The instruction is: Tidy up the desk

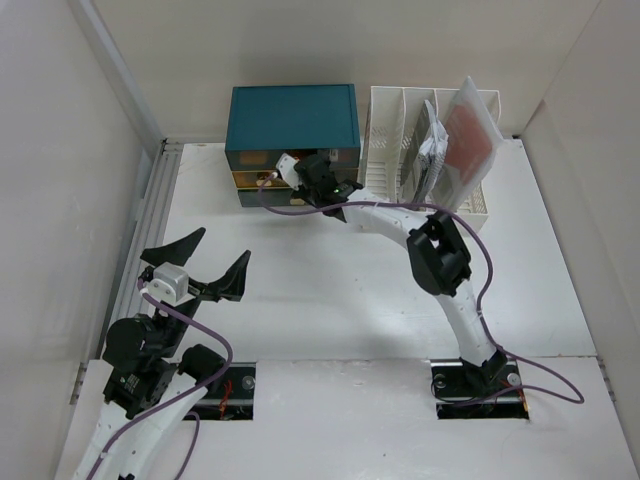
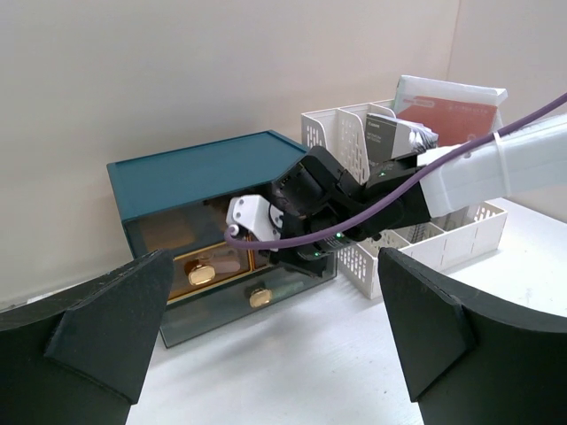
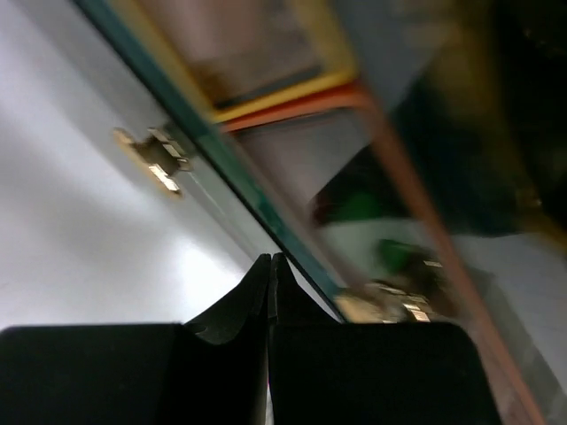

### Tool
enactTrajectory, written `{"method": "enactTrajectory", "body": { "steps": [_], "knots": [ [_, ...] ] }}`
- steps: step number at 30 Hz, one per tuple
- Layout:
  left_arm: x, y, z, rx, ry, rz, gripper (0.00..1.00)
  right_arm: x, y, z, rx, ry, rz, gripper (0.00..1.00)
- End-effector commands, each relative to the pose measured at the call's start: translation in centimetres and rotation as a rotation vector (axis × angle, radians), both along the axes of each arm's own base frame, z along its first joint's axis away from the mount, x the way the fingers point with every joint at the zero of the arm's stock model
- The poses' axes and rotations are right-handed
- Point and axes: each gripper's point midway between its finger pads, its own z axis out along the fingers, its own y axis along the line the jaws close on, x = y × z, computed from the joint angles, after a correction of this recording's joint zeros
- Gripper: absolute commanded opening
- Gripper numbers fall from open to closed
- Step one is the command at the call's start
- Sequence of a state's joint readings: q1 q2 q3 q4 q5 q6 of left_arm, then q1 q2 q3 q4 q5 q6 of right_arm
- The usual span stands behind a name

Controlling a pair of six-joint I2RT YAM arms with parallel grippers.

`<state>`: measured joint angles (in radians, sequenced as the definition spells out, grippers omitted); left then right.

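Note:
The white desk (image 1: 300, 290) carries a teal drawer cabinet (image 1: 292, 125) at the back. My right gripper (image 1: 312, 188) is pressed up against the cabinet's smoky drawer fronts, its jaws shut tip to tip with nothing between them (image 3: 270, 266). In the right wrist view the tips sit at the edge of a glassy drawer front, right of a gold knob (image 3: 155, 159). My left gripper (image 1: 195, 265) hovers wide open over the desk's left side, holding nothing. From the left wrist its fingers (image 2: 97, 328) frame the cabinet (image 2: 204, 177) and its gold knobs (image 2: 202, 274).
A white slotted file rack (image 1: 400, 150) stands right of the cabinet, holding a reddish folder (image 1: 470, 135) and papers. The right arm (image 1: 440, 255) stretches diagonally across the desk's middle. White walls close in the left, back and right.

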<state>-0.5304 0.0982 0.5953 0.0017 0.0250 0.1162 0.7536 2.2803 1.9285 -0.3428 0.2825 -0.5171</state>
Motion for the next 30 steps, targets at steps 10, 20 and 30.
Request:
{"method": "enactTrajectory", "body": {
  "steps": [10,20,30],
  "knots": [
    [-0.1,0.1,0.7,-0.014,-0.030,0.000,1.00,3.3,-1.7,2.4,0.045,-0.185,-0.208,0.00],
    [-0.1,0.1,0.7,-0.014,-0.030,0.000,1.00,-0.8,0.4,5.1,0.136,-0.075,0.038,0.00],
    [-0.1,0.1,0.7,-0.014,-0.030,0.000,1.00,-1.9,2.6,2.2,0.080,0.064,0.183,0.00]
  ]
}}
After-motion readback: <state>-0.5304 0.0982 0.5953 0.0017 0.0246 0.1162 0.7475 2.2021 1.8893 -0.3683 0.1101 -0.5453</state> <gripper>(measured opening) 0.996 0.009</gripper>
